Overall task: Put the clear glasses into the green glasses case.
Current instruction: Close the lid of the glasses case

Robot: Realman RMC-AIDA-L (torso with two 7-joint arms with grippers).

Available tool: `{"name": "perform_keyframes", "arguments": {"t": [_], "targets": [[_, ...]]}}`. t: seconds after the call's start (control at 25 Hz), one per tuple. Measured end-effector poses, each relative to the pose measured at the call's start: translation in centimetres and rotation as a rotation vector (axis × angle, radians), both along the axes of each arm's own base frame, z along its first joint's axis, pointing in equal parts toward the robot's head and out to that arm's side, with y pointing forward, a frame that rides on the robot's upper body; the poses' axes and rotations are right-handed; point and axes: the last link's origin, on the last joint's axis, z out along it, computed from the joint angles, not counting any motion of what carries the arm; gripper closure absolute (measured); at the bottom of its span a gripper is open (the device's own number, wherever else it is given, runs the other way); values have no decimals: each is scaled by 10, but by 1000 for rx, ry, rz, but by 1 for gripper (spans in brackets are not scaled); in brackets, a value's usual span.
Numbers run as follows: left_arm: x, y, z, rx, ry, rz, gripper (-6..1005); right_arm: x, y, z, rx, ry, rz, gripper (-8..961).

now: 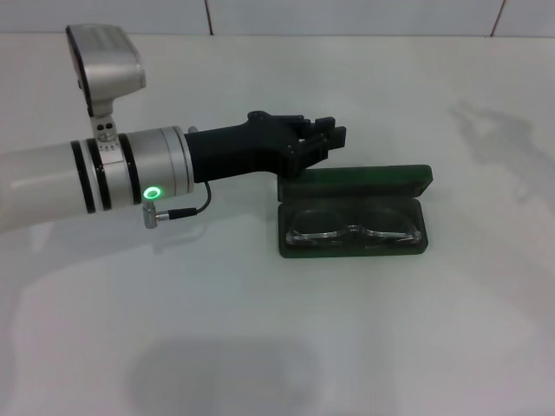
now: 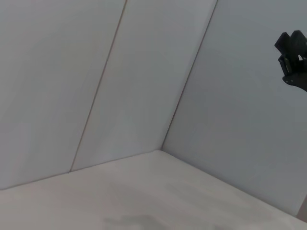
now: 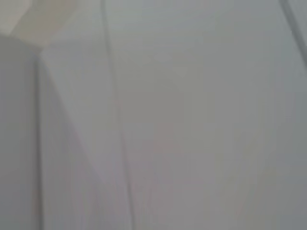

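The left arm is a pale cylinder with three black bands and a silver collar bearing a glowing green ring light; a thin black cable loops below it, a grey camera block sits above, and the left gripper is matte black

A pale glossy table runs back to a white tiled wall with thin dark seams.

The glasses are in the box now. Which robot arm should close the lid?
Probably the left. Its hand hovers right by the open lid of the green glasses case, where the clear glasses already lie. The right arm is visible only at the edge of the left wrist view.
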Motion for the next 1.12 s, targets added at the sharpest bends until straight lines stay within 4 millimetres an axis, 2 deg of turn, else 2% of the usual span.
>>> {"name": "perform_keyframes", "arguments": {"t": [0.2,0.52,1.12], "targets": [[-1,1,-4,2,18,13,783,3,6,-5,17,20,-17,797],[8,8,-25,-29,114,9,783,1,11,-10,16,17,-20,797],[5,9,-27,-29,132,32,784,6,12,-18,-7,25,-48,796]]}}
